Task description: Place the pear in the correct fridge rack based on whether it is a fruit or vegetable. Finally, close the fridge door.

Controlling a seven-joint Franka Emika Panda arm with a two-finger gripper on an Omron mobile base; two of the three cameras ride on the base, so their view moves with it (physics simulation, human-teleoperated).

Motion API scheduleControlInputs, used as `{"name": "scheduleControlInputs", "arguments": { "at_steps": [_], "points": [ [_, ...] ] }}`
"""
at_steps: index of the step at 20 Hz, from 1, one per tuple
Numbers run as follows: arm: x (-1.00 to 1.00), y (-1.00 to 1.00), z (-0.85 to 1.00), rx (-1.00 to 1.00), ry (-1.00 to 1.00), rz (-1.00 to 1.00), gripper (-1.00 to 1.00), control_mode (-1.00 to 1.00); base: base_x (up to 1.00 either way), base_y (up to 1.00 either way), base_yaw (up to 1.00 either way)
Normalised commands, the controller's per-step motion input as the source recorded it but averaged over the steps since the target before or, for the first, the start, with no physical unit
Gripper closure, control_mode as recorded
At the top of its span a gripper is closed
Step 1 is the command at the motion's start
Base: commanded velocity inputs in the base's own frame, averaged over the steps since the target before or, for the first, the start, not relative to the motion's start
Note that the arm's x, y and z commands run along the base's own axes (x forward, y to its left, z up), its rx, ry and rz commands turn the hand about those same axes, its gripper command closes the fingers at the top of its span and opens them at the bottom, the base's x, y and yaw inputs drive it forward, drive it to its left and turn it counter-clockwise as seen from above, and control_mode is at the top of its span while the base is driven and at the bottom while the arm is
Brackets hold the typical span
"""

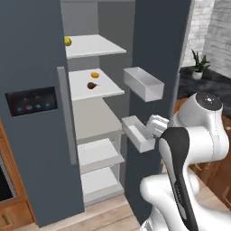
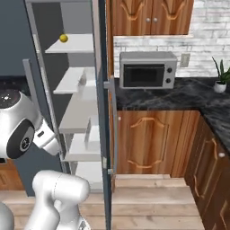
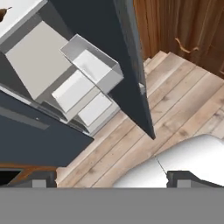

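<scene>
The pear (image 3: 2, 14) is cut off at the hand view's upper-left edge.

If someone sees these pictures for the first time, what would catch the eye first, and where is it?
The eye likely goes first to the fridge door, standing wide open in the middle of the left base view and baring white shelves. On the second shelf from the top lies the small brown pear, beside a flat orange item, with a yellow fruit one shelf higher. The white arm bulks at lower right.
</scene>
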Motion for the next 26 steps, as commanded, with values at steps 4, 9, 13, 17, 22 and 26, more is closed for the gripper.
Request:
{"name": "scheduleControlInputs", "arguments": {
  "at_steps": [4,9,13,17,22,26],
  "points": [
    [0.00,0.00,0.00,0.00,0.00,0.00,-1.00,1.00,-0.19,-1.00,0.21],
    [0.00,0.00,0.00,0.00,0.00,0.00,-1.00,1.00,-0.01,-0.97,0.31],
    [0.00,0.00,0.00,0.00,0.00,0.00,-1.00,1.00,0.23,-0.83,0.45],
    [0.00,0.00,0.00,0.00,0.00,0.00,-1.00,1.00,0.39,-0.70,0.51],
    [0.00,0.00,0.00,0.00,0.00,0.00,-1.00,1.00,0.48,-0.61,0.51],
    [0.00,0.00,0.00,0.00,0.00,0.00,-1.00,1.00,0.57,-0.54,0.47]
  ]
}}
